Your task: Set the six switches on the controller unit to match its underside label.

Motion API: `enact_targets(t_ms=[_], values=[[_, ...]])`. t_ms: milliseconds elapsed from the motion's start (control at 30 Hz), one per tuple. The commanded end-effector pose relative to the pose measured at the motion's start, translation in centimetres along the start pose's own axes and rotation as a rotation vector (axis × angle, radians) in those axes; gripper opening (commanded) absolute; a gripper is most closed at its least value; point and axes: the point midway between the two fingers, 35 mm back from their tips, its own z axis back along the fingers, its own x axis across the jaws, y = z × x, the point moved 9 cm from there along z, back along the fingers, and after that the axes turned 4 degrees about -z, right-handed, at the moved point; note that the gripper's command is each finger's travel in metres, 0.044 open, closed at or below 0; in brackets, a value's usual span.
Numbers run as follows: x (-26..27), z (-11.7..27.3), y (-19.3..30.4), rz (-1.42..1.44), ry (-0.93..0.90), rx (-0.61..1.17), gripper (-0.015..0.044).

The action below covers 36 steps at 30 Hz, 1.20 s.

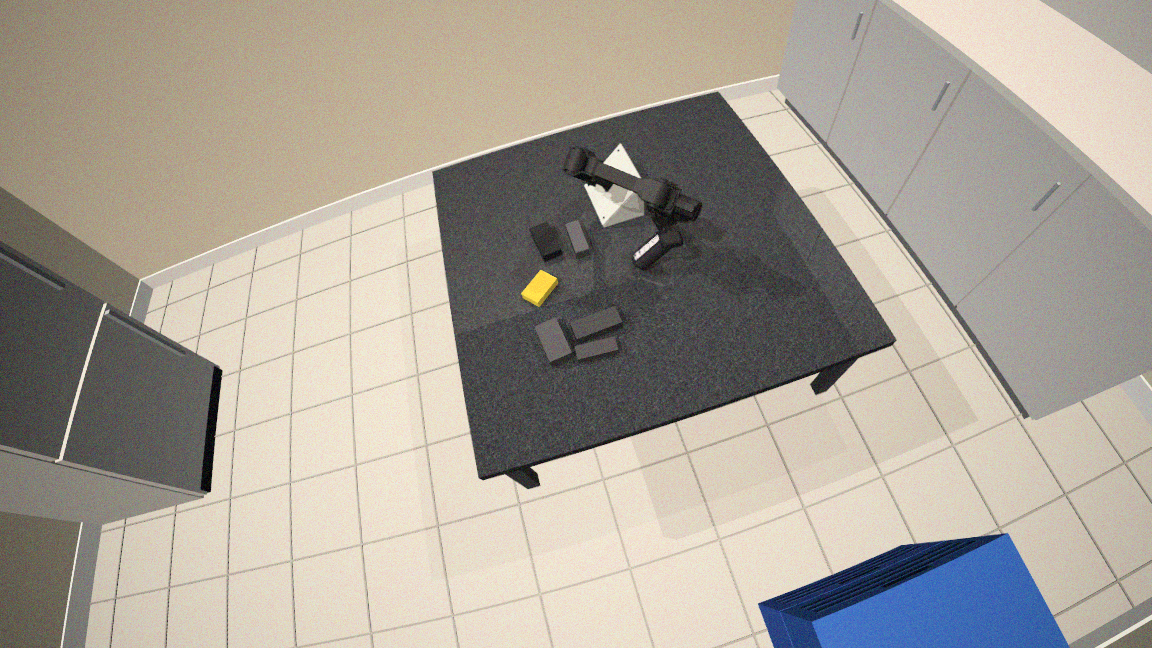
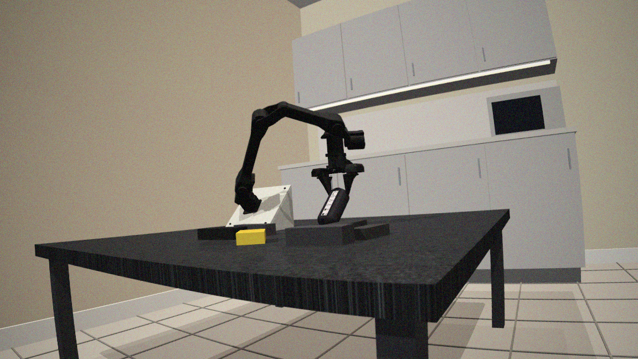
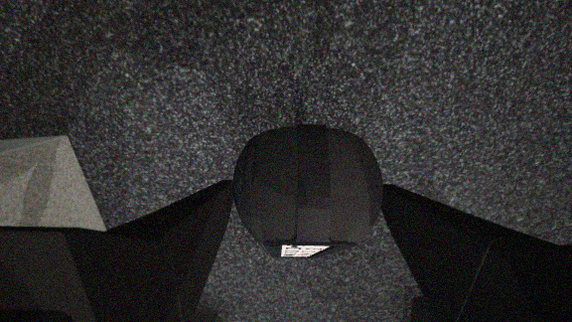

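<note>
The dark controller unit [image 1: 658,252] [image 2: 339,206] [image 3: 308,149] is held steeply tilted, one end up between the fingers. Its lower end is low over the bench [image 1: 741,346]; whether it touches is hidden. The white label [image 1: 646,248] [image 2: 329,203] [image 3: 304,250] faces sideways. Its marks are too small to read in the top and exterior views and too foreshortened in the wrist view. The rocker switches are not in view. My gripper [image 2: 339,193] [image 3: 307,191] points down and is shut on the unit's upper end, a fingertip against each side.
A white sloped panel [image 1: 620,161] [image 2: 285,191] [image 3: 40,184] stands near the arm's base. A black block [image 1: 546,241], a grey block [image 1: 577,237] and a yellow block [image 1: 540,286] [image 2: 250,236] lie left of the unit. Dark blocks [image 1: 553,340] [image 1: 596,323] [image 1: 596,348] lie nearer the bench's front.
</note>
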Motion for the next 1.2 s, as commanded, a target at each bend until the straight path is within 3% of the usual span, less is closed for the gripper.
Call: enact_targets(t_ms=[0,1167], values=[[-0.1,0.2,0.7,0.001,0.005,0.012,0.0336],[-0.3,1.3,3.3,0.001,0.005,0.013,0.0336]])
